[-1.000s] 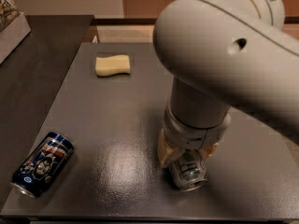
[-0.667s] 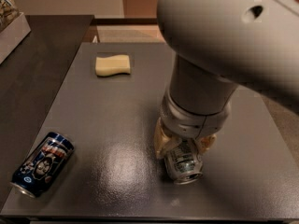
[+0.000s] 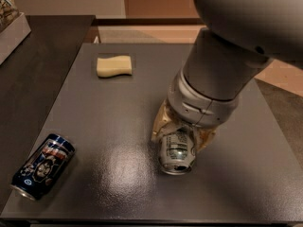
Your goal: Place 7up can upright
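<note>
The 7up can [image 3: 176,149] is silver-grey with a white label. It hangs right of the grey table's middle, tilted, with one round end facing the front edge and lifted a little off the tabletop. My gripper [image 3: 182,134] comes down over it from behind. Its tan fingers [image 3: 159,125] sit against both sides of the can and are shut on it. The big white arm [image 3: 222,65] hides the can's far end.
A dark blue can with red-white graphics [image 3: 42,166] lies on its side at the table's front left corner. A yellow sponge [image 3: 114,65] lies at the back left. The grey table [image 3: 118,112] borders a darker counter [image 3: 33,65] on the left.
The arm has swung up and to the right. The gripper and the can have shifted slightly left and away from the front edge, and more of the can's label now shows.
</note>
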{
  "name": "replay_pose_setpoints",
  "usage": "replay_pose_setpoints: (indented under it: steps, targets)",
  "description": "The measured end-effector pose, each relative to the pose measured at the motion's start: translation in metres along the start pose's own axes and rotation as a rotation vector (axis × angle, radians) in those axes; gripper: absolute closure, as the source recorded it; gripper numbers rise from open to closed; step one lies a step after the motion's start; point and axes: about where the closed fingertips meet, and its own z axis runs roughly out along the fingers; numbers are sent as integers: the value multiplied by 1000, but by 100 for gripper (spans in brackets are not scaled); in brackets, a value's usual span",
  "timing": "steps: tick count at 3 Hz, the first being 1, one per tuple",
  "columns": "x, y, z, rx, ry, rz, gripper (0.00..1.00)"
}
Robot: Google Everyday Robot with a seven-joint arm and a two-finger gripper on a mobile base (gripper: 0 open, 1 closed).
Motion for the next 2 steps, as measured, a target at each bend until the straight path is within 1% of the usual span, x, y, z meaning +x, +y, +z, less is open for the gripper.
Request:
replay_pose_setpoints:
  steps: [1,2]
  targets:
    - [6,-4,-4,82,16,148,100]
    - [11,-11,-8,162,35,210,100]
